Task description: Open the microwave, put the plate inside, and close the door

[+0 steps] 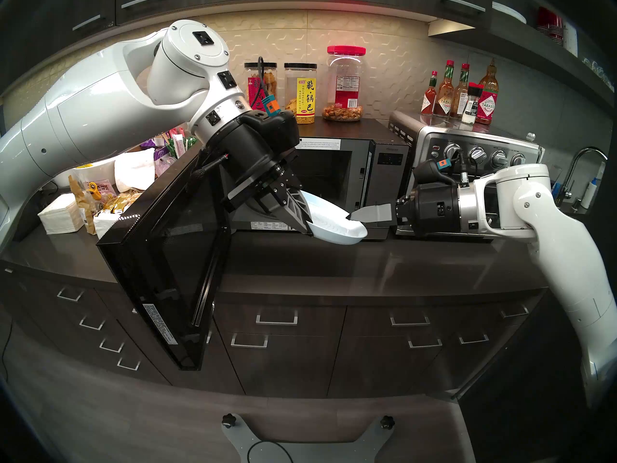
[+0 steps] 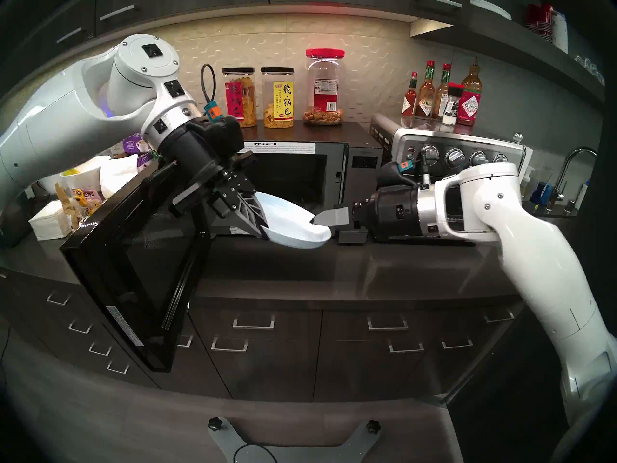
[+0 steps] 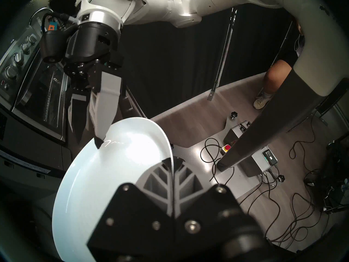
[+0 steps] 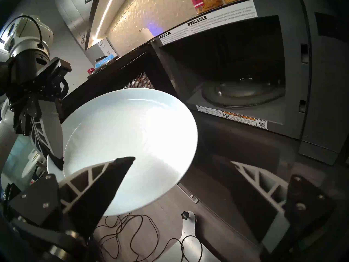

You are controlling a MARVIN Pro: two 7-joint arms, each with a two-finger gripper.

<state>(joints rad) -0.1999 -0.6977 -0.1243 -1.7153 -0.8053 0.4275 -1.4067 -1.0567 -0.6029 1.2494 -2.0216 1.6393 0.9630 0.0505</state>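
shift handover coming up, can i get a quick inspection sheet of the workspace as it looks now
surface: dark countertop, bare in front of the microwave.
job's things: microwave has its door swung wide open; cavity holds only its turntable; plate held tilted in the air outside the opening.
clutter: snack jars on top of the microwave; sauce bottles on the toaster oven; packets and napkins at the left.
grippers: left gripper shut on the plate's rim; right gripper open, one finger over the plate's opposite edge.
cables: loose black cables on the floor.
surroundings: cabinets above and drawers below; a faucet at far right; a person's leg in the left wrist view.
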